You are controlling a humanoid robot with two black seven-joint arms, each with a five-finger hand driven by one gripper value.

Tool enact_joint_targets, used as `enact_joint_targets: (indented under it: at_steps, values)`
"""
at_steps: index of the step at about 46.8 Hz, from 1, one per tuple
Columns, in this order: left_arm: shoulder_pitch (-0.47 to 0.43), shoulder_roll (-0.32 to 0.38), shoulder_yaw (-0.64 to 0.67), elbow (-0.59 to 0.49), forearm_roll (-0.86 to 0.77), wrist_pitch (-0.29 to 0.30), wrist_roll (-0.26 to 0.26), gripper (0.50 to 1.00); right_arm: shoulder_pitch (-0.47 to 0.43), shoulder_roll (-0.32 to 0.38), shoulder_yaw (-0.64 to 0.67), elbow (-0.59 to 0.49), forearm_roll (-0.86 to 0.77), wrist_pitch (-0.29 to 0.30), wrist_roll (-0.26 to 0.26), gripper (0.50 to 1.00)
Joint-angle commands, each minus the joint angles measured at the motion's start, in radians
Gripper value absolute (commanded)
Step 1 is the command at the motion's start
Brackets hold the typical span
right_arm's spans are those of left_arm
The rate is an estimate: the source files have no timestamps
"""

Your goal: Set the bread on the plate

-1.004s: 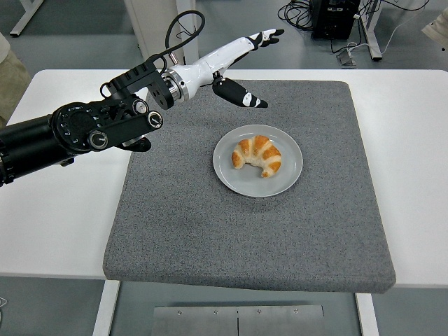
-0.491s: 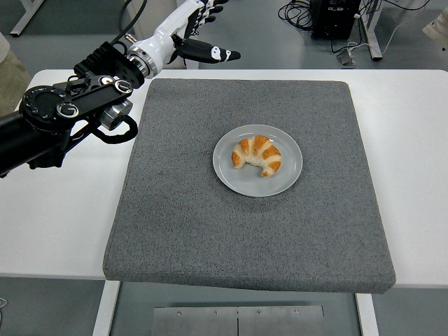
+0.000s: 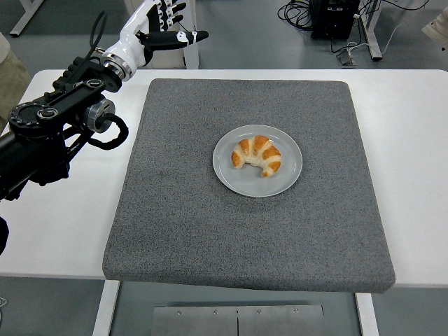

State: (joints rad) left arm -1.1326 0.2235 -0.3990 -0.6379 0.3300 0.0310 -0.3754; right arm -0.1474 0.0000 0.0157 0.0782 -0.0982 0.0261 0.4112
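Croissant (image 3: 257, 155) rests on plate (image 3: 290, 179); task appears complete. Left hand (image 3: 155, 26) has withdrawn to the desk's far-left corner, fingers spread, empty.

Table (image 3: 413, 175): a white top is seen, spanning the picture from left to right, its near edge running along the bottom.
Mat (image 3: 210, 238): a grey, felt-like pad is laid across the middle of the table, its corners rounded.
Floor (image 3: 238, 35): a grey, smooth surface is shown beyond the far edge of the table.
Cables (image 3: 297, 12): black leads are coiled on the floor at the top.
Black box (image 3: 334, 17): a dark unit, possibly a computer case, is set on the floor beside the cables.
Table legs (image 3: 371, 31): pale metal supports are seen at the top right.
Light: even illumination is given, with soft shadows only.
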Motion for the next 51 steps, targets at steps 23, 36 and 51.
enact_joint_targets:
  at_steps: [23, 36, 51]
  values:
    - [0.071, -0.073, -0.070, 0.233, -0.144, -0.138, -0.016, 0.972, 0.000, 0.000, 0.001, 0.005, 0.000, 0.002, 0.000, 1.000]
    - [0.123, -0.078, -0.095, 0.300, -0.212, -0.192, -0.030, 0.972, -0.004, 0.000, 0.000, 0.009, 0.000, 0.005, 0.000, 1.000]
    - [0.137, -0.078, -0.107, 0.303, -0.212, -0.192, -0.045, 0.972, -0.006, 0.000, 0.001, 0.008, 0.000, 0.000, 0.000, 1.000]
